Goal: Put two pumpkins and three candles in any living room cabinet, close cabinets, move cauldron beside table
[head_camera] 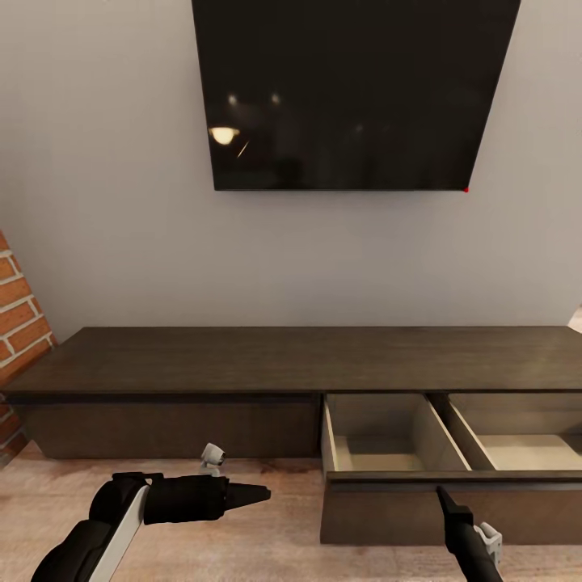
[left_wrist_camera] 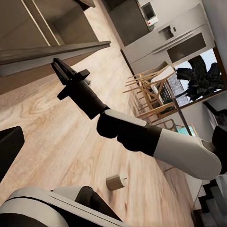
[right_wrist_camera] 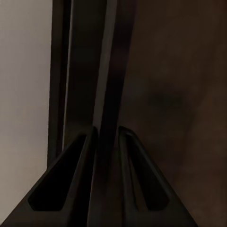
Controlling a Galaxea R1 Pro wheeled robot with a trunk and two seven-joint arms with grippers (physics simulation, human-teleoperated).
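Cabinet (head_camera: 202,364) wood runs long and low along the grey wall, dark brown, with a big black TV (head_camera: 347,89) hanging above it. One wide drawer (head_camera: 453,473) on the cabinet's right side is pulled out, and you can see its pale wood inside, split into two boxes by a slanted divider. Both boxes look bare. The drawer on the left side is shut flat.

The right hand (head_camera: 443,495) is down at the front of the open drawer, its black tip touching the top edge of the dark front panel near the middle. In the right wrist view its two fingers (right_wrist_camera: 71,189) sit close together with a thin dark edge of the drawer front (right_wrist_camera: 106,94) running between them (a narrow grip, pinched on that edge).

The left hand (head_camera: 257,491) hangs over the wood floor (head_camera: 267,550) in front of the shut drawer, pointing to the right, well apart from the cabinet. Its black fingers are spread wide apart, so it is open and holds nothing.

In the left wrist view, the right arm reaches across to the drawer front, and one candle (left_wrist_camera: 116,181) stands upright on the floor, a short beige stub, well away from the cabinet. Far behind it stand wooden chairs (left_wrist_camera: 151,90) and grey kitchen units (left_wrist_camera: 175,42).

A bit of red brick wall (head_camera: 18,315) shows at the cabinet's left end.
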